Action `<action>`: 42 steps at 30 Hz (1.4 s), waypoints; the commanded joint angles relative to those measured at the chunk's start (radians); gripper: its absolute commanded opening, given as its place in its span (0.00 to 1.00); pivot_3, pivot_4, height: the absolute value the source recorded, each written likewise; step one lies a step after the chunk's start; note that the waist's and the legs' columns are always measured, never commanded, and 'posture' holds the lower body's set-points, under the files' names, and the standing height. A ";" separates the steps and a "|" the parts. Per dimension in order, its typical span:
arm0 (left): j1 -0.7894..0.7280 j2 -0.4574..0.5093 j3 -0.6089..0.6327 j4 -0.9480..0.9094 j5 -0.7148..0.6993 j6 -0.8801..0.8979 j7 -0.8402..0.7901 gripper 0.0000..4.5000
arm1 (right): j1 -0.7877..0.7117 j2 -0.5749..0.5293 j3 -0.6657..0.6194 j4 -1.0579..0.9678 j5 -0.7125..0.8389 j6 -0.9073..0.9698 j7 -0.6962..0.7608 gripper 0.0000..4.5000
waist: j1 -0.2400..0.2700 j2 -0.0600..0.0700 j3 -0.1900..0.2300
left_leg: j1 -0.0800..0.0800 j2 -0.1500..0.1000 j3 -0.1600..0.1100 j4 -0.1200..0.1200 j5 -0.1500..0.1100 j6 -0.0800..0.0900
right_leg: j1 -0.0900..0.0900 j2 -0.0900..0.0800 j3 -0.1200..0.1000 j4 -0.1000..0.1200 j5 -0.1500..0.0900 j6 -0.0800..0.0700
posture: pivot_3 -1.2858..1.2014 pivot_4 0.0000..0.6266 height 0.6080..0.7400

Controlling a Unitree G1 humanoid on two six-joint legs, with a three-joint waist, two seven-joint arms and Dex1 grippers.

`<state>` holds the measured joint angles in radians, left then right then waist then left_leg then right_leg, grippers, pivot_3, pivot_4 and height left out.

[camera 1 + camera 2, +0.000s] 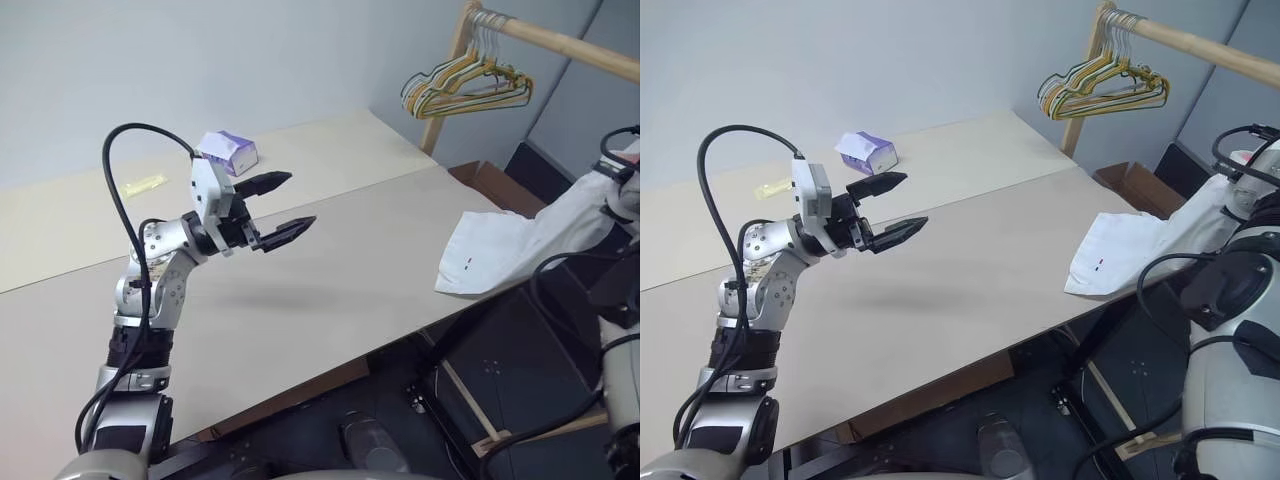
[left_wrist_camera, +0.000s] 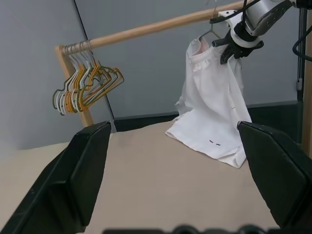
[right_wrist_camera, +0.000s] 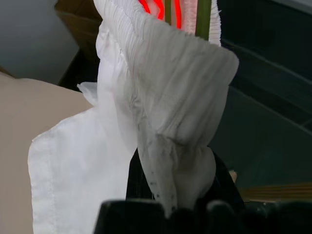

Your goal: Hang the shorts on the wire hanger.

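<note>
Holding the shorts (image 2: 209, 112) up by the gathered waistband, my right gripper (image 2: 233, 46) has its fingers pinched shut on the cloth, right up near the wooden rail (image 2: 146, 30). From the left wrist view I can see the wire hanger (image 2: 210, 29) as a thin hook and shoulder poking out just above the waistband, beside the gripper; the wire is already inside the cloth. The legs of the shorts drape down and the hem lies on the far right edge of the beige table (image 1: 330, 270), small red and black mark facing up. My left gripper (image 1: 285, 208) hovers over the middle of the table, fingers spread wide, holding nothing, well apart from the garment. The bunch of yellow, green and white hangers (image 1: 465, 85) hangs at the far end of the rail, not my concern. I judge we are at the fitting step: cloth up, hanger shoulders in the waistband, left hand free to help. Next move, I reckon, calls for bringing that open left gripper across to steady the hanger or take the other side of the waistband, without tugging the cloth out of the right grip.
</note>
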<state>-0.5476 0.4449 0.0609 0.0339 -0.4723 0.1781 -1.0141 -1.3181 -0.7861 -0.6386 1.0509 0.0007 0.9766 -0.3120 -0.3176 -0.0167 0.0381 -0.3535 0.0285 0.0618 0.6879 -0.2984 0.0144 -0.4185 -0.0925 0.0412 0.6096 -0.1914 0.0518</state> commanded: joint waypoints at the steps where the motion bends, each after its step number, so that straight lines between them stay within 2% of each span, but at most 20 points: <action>1: -0.006 0.004 0.007 -0.043 -0.007 -0.011 0.008 1.00 | -0.055 -0.045 -0.009 0.030 0.051 -0.048 -0.026 0.00 | 0.000 0.000 0.000 | 0.000 0.000 0.000 0.000 0.000 0.000 | 0.000 0.000 0.000 0.000 0.000 0.000 | 0.43 0.00 1.00; 14: -0.001 -0.025 0.041 -0.083 -0.126 0.008 -0.013 1.00 | -0.038 -0.056 0.038 0.091 0.117 -0.044 -0.071 0.00 | 0.001 0.000 0.000 | 0.000 0.000 0.002 -0.001 0.000 0.000 | 0.000 0.000 0.002 -0.001 -0.003 0.005 | 0.43 0.00 1.00; 18: 0.015 -0.020 0.042 -0.100 -0.161 0.015 -0.039 1.00 | -0.027 -0.056 0.064 0.091 0.115 -0.047 -0.073 0.27 | 0.001 0.000 0.000 | 0.000 0.000 0.002 -0.001 0.000 0.001 | 0.000 0.000 0.002 -0.001 -0.003 0.005 | 0.43 0.00 1.00; 27: 0.024 -0.013 0.038 -0.105 -0.161 0.007 -0.053 1.00 | -0.022 -0.043 0.102 0.088 0.104 -0.077 -0.116 0.99 | 0.002 0.000 0.000 | 0.000 0.000 0.002 -0.001 0.000 0.001 | 0.000 0.000 0.002 -0.001 -0.003 0.006 | 0.44 0.00 1.00; 33: 0.023 -0.009 0.038 -0.099 -0.147 -0.006 -0.053 1.00 | -0.016 -0.028 0.170 0.024 0.062 -0.115 -0.167 0.99 | 0.002 0.000 0.000 | 0.001 0.000 0.002 -0.001 0.000 0.001 | 0.000 0.000 0.002 -0.001 -0.003 0.006 | 0.44 0.00 1.00; 36: 0.023 -0.006 0.039 -0.095 -0.143 -0.012 -0.055 1.00 | -0.003 -0.001 0.219 -0.084 0.019 -0.114 -0.233 0.99 | 0.003 0.001 0.000 | 0.001 0.000 0.002 -0.001 0.000 0.001 | 0.000 0.000 0.002 -0.001 -0.003 0.006 | 0.44 0.00 1.00; 39: 0.022 -0.003 0.042 -0.092 -0.142 -0.016 -0.058 1.00 | 0.056 0.050 0.318 -0.275 -0.081 -0.125 -0.312 0.99 | 0.004 0.001 0.000 | 0.000 0.001 0.002 -0.001 0.000 0.001 | -0.001 0.001 0.003 0.000 -0.003 0.005 | 0.44 0.00 1.00; 42: 0.024 -0.001 0.043 -0.093 -0.142 -0.018 -0.059 1.00 | 0.109 0.083 0.377 -0.402 -0.145 -0.132 -0.336 0.99 | 0.005 0.001 0.000 | 0.000 0.001 0.002 -0.001 0.000 0.001 | -0.001 0.001 0.003 0.000 -0.002 0.005 | 0.44 0.00 1.00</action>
<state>-0.5081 0.4332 0.0847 -0.0430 -0.6121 0.1783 -1.0726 -1.2077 -0.7050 -0.2933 0.7322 -0.1036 0.8755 -0.6266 -0.3123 -0.0154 0.0384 -0.3531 0.0292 0.0637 0.6873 -0.2987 0.0149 -0.4193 -0.0916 0.0441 0.6099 -0.1935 0.0573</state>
